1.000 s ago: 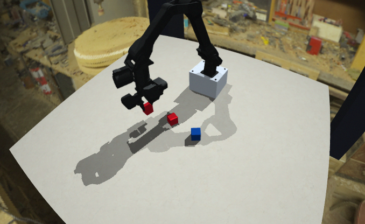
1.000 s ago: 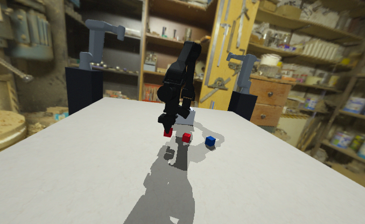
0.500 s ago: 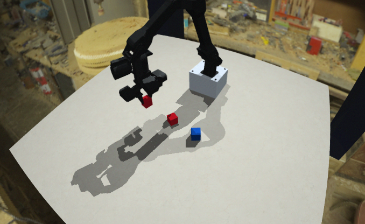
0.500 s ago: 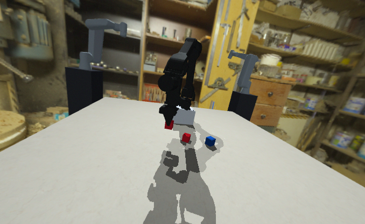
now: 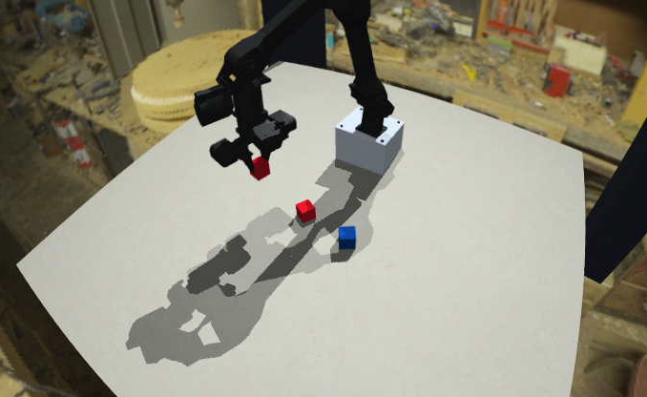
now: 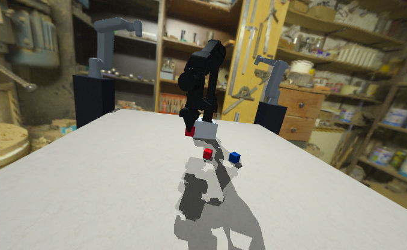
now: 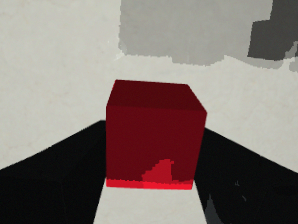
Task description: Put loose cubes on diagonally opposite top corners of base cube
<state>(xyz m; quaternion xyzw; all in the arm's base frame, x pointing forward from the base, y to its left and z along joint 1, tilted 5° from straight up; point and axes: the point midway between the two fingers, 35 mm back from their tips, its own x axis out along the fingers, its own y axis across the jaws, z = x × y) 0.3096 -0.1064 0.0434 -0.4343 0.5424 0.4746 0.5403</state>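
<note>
Above the table, well clear of it, one red cube is held between the fingers of the gripper; in the wrist view the cube is seen clamped squarely and looks level. The other red cube and the blue cube are left on the table, near each other but apart. Which of the two is the fixed base cannot be told from the frames; blue is judged likelier, being the odd colour.

Key relation: in the top view the blue cube is placed down and to the right of the gripper, beyond the loose red cube, which lies roughly between them. A carry across and over that red cube is called for, then a descent onto one top corner. Risk: the red cube on the table could be clipped if the held cube is lowered early.
</note>
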